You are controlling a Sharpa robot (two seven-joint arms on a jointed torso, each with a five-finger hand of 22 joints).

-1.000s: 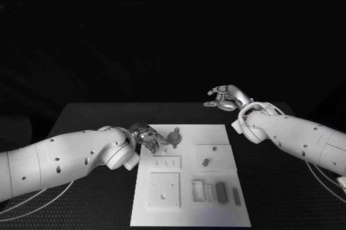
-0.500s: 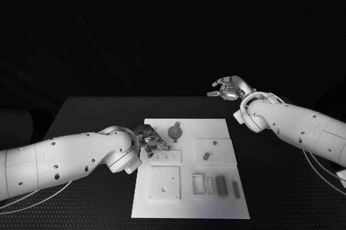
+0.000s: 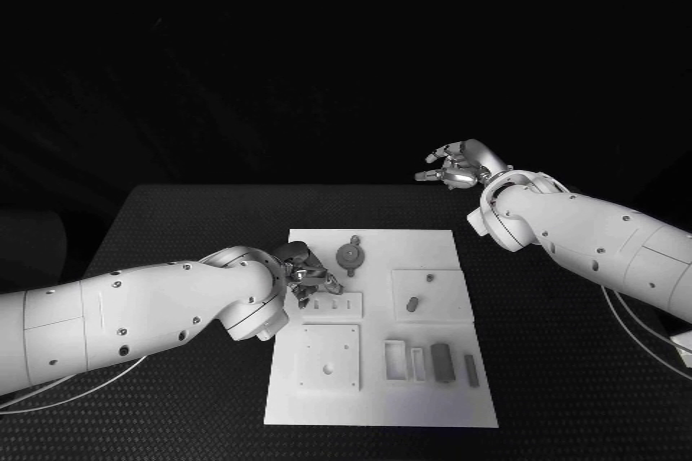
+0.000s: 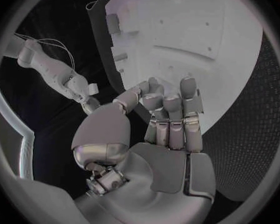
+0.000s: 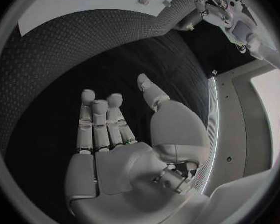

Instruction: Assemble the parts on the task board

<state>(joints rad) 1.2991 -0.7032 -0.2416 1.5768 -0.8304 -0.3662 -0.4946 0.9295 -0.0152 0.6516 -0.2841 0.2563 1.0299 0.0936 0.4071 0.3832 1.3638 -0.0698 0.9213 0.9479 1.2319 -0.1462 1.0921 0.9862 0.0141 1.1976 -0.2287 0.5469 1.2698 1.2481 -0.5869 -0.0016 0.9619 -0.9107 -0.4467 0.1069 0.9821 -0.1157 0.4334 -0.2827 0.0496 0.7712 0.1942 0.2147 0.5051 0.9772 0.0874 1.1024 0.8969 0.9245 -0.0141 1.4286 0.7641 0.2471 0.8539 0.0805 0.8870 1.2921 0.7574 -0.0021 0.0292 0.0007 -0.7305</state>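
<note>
The white task board [image 3: 378, 409] lies in the middle of the black table. On it are a round part [image 3: 351, 253] at the far end, a small peg [image 3: 413, 304] in a raised square plate, and two dark bars [image 3: 441, 362] near the front right. My left hand [image 3: 306, 274] hovers at the board's left edge, beside the slotted plate [image 3: 335, 303]. In the left wrist view its fingers [image 4: 171, 112] lie side by side over the board [image 4: 196, 40] with a small grey part held in them. My right hand [image 3: 459, 166] is raised at the table's far edge, fingers [image 5: 99, 119] spread, holding nothing.
A square plate with a hole [image 3: 329, 358] and a slotted frame [image 3: 398, 361] occupy the board's near half. Black table surface [image 3: 173, 231] stretches left of the board and also right of it [image 3: 562, 381]. Cables [image 3: 72, 391] hang below my left arm.
The whole picture has shifted, so the camera moved. Relative to the board, my left hand has slid a little nearer, toward the slotted plate. My right hand stays raised and empty.
</note>
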